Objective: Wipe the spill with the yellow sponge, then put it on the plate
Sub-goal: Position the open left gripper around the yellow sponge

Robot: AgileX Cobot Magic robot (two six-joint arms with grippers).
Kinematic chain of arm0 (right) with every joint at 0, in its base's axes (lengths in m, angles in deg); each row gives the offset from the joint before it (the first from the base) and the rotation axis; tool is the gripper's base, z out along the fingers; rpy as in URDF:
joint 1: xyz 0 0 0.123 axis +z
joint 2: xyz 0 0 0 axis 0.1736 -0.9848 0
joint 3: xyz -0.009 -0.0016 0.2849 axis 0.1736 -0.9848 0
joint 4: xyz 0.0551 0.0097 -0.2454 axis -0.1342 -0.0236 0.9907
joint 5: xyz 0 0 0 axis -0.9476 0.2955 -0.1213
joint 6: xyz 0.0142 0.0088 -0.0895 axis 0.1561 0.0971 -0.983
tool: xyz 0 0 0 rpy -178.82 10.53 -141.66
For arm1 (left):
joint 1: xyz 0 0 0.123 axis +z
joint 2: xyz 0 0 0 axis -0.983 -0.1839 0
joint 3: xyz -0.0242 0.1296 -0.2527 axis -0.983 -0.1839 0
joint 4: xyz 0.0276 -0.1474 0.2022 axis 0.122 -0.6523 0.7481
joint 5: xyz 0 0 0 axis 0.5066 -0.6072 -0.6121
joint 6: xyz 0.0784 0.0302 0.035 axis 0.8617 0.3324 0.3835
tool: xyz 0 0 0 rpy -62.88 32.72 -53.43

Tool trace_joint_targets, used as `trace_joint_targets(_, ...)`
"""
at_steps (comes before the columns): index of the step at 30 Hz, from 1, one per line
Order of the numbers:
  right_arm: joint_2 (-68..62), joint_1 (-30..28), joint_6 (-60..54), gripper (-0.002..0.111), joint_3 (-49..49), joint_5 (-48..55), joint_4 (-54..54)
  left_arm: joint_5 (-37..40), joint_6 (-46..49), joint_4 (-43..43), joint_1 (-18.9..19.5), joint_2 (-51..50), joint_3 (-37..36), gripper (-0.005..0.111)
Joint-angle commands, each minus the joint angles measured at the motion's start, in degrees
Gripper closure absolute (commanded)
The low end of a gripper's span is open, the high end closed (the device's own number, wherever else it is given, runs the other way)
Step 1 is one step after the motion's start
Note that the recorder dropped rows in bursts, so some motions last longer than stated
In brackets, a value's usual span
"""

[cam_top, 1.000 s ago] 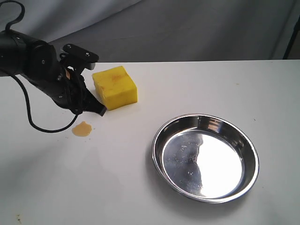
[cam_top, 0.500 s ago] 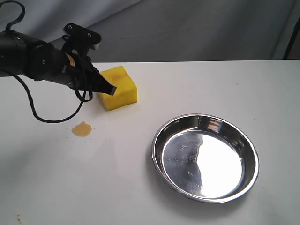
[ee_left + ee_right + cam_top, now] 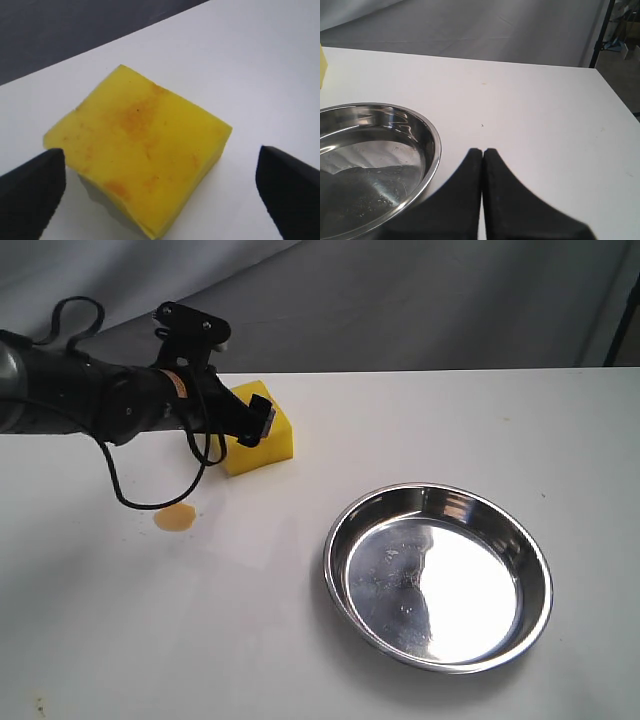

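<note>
The yellow sponge [image 3: 274, 438] lies at the back left of the white table, with brownish stains on its top [image 3: 142, 145]. My left gripper [image 3: 252, 424] hovers open just over it, one black finger [image 3: 31, 192] on each side and neither touching it. The small orange-brown spill [image 3: 177, 519] sits in front of the sponge, apart from both. The shiny steel plate [image 3: 440, 580] stands empty at the right front. My right gripper [image 3: 482, 152] does not appear in the exterior view; it is shut with nothing in it, beside the plate's rim [image 3: 433, 145].
A black cable [image 3: 150, 502] loops down from the left arm, close behind the spill. A dark stand leg [image 3: 622, 328] rises at the far right behind the table. The table's far edge [image 3: 450, 371] meets a grey backdrop.
My left gripper has swung from beside the spill to the back and right, and now straddles the sponge. Sponge, spill and plate have stayed put.
</note>
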State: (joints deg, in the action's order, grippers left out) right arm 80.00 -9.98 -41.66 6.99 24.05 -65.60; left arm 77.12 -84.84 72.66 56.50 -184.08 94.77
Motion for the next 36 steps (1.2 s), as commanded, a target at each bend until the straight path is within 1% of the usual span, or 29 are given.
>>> trace_joint_targets(1, 0.38, 0.07, -0.19, 0.108, -0.21, -0.05, -0.23, -4.53, -4.54, -0.59, 0.02, -2.33, 0.37, 0.008)
trace_joint_targets(7, 0.38, 0.07, -0.19, 0.108, -0.21, -0.05, -0.23, -9.31, -4.54, -0.59, 0.02, -4.31, 0.37, 0.008)
trace_joint_targets(17, 0.38, 0.07, -0.19, 0.108, -0.21, -0.05, -0.23, -11.46, -4.89, -0.59, 0.02, -8.26, 0.37, 0.008)
trace_joint_targets(26, 0.38, 0.07, -0.19, 0.108, -0.21, -0.05, -0.23, -12.28, -4.78, -0.33, 0.02, -9.55, 0.37, 0.008)
trace_joint_targets(36, 0.38, 0.07, -0.19, 0.108, -0.21, -0.05, -0.23, -9.64, 4.05, -0.09, 0.02, -9.55, 0.37, 0.008)
